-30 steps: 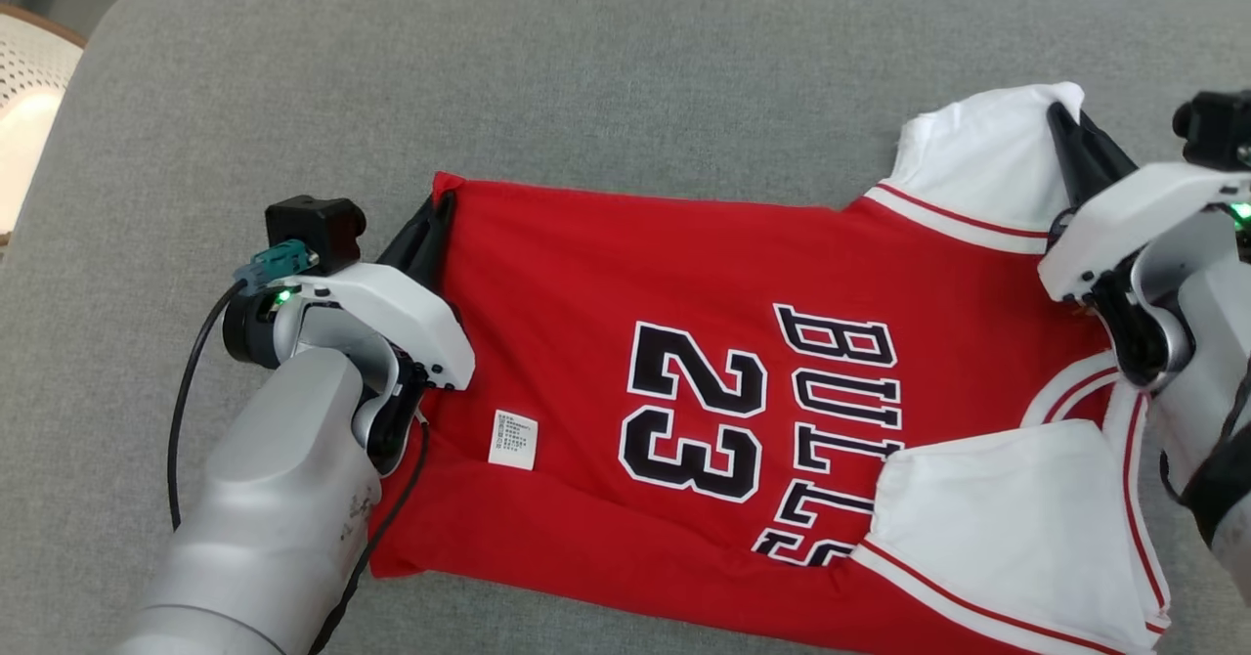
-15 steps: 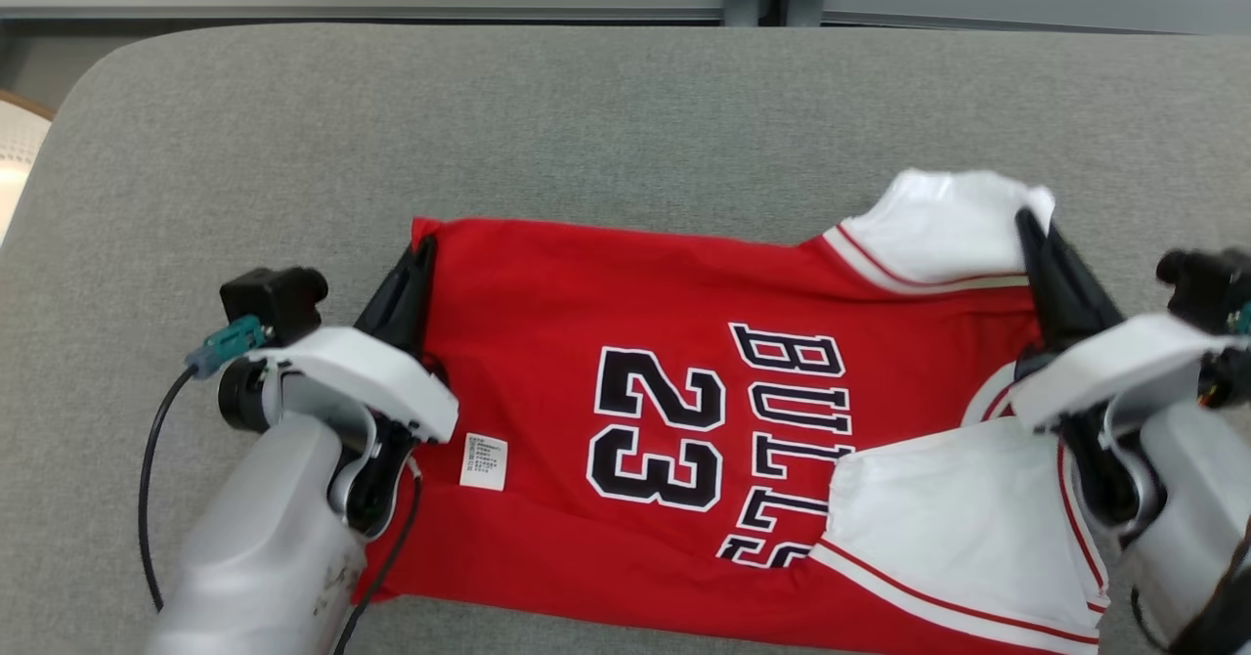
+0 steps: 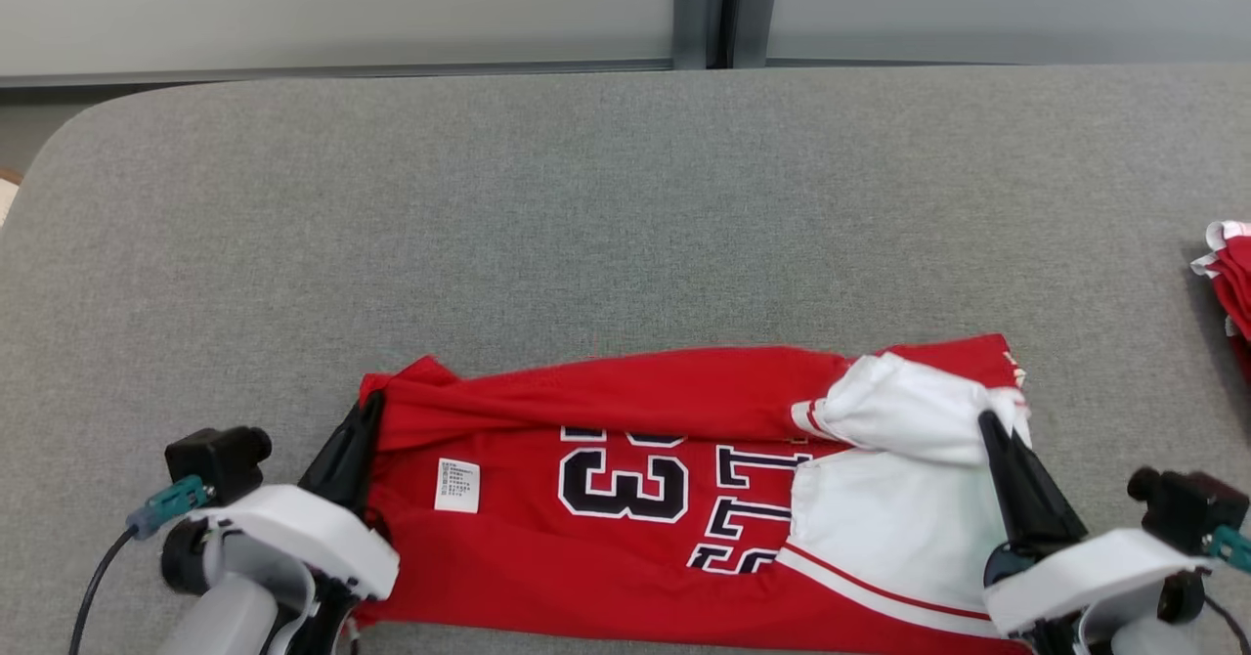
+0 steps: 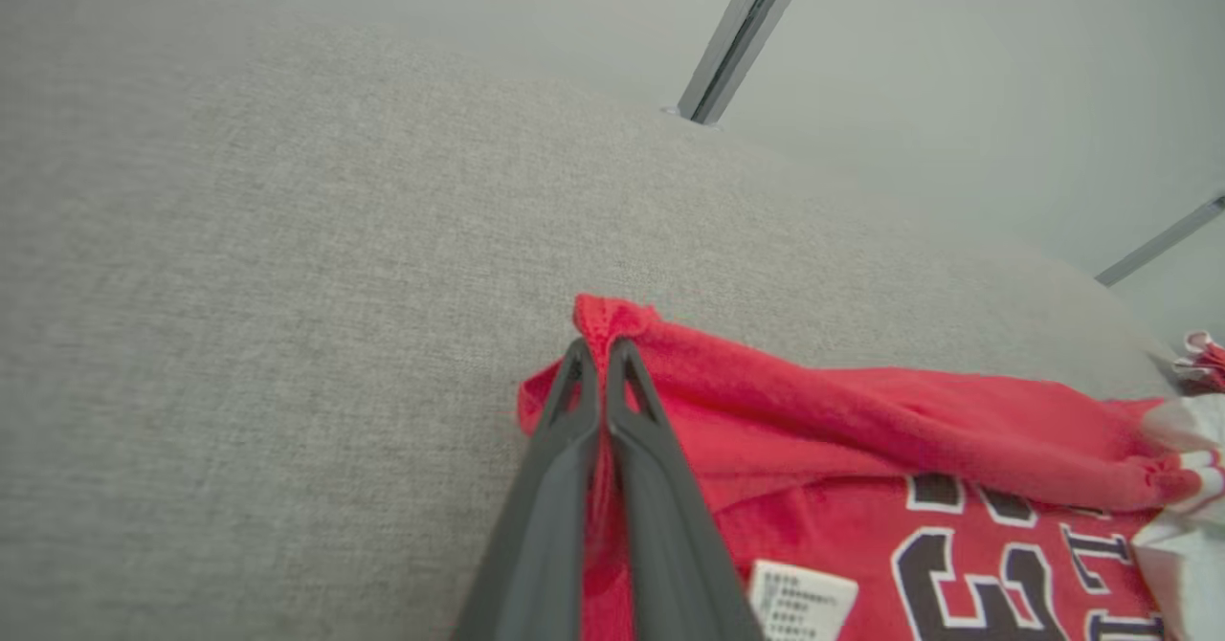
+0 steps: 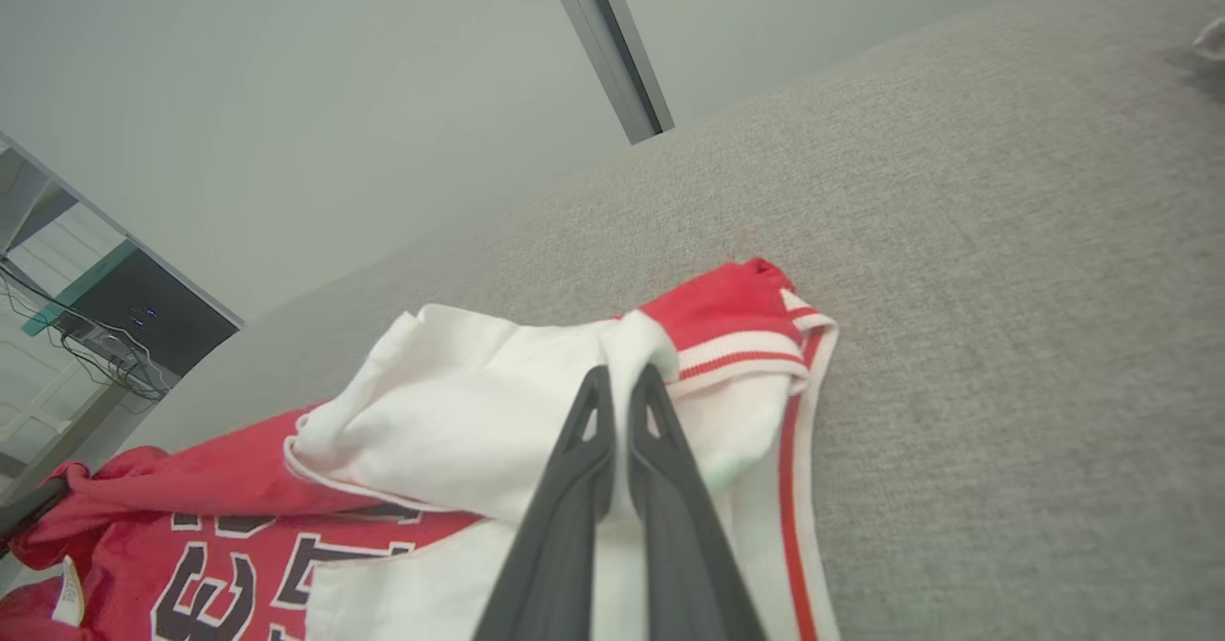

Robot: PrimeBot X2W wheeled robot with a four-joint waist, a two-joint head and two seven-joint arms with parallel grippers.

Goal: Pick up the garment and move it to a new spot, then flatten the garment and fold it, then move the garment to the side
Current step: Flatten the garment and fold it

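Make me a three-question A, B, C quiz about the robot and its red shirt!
1. The white label on the jersey lies nearer: A the left gripper B the right gripper C neither.
2. The right gripper pinches fabric coloured: A blue B white C green.
3. The grippers are: A both open B one open C both shut on the jersey.
Answers: A, the label sits at the left gripper's end; B, the fabric it pinches is white; C, both are closed tight on fabric.
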